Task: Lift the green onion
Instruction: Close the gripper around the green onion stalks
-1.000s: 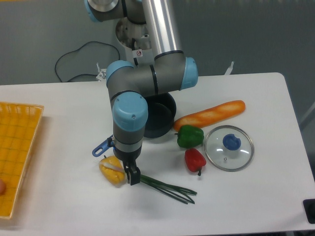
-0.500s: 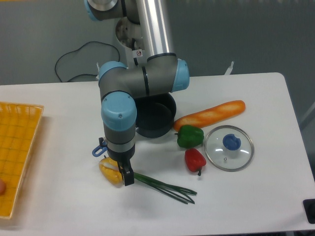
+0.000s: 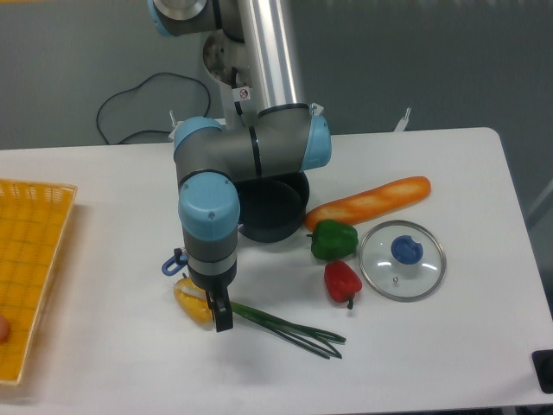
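The green onion lies on the white table near the front, its dark green leaves fanning out to the right. Its pale left end shows just left of my gripper. The gripper points straight down at the stalk, right of that left end, some way above the table, right next to a small yellow pepper. Only one dark finger shows clearly, but the jaws are open, not closed on the stalk.
A black pot with a blue handle stands behind my arm. A green bell pepper, a red pepper, a glass lid and a long orange loaf lie to the right. A yellow basket sits at the left edge.
My gripper has moved a touch left and sunk slightly. The onion's leaves have stayed where they were.
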`<action>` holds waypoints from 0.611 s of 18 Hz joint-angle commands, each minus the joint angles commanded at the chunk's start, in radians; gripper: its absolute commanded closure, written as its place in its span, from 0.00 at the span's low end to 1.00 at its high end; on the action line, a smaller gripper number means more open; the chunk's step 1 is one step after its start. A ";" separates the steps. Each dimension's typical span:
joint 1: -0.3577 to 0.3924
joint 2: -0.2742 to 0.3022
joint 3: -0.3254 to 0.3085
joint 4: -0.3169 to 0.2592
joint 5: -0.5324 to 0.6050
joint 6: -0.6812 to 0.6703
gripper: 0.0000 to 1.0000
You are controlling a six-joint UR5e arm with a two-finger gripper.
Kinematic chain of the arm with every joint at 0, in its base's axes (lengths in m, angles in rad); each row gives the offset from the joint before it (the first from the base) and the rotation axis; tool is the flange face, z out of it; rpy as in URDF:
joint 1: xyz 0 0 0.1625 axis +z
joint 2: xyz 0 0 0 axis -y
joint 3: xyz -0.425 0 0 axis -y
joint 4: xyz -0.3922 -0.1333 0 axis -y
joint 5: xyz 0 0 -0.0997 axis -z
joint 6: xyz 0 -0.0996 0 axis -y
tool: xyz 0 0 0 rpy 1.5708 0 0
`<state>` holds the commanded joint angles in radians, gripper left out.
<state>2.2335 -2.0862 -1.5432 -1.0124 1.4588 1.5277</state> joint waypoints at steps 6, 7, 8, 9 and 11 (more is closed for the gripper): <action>0.009 -0.035 0.000 0.000 0.000 0.083 0.00; 0.011 -0.031 -0.002 0.000 0.000 0.083 0.00; 0.011 -0.031 -0.002 -0.002 0.000 0.078 0.00; 0.011 -0.031 -0.002 -0.002 0.002 0.074 0.00; 0.011 -0.032 -0.005 -0.003 0.002 0.072 0.00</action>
<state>2.2442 -2.1184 -1.5478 -1.0155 1.4603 1.5999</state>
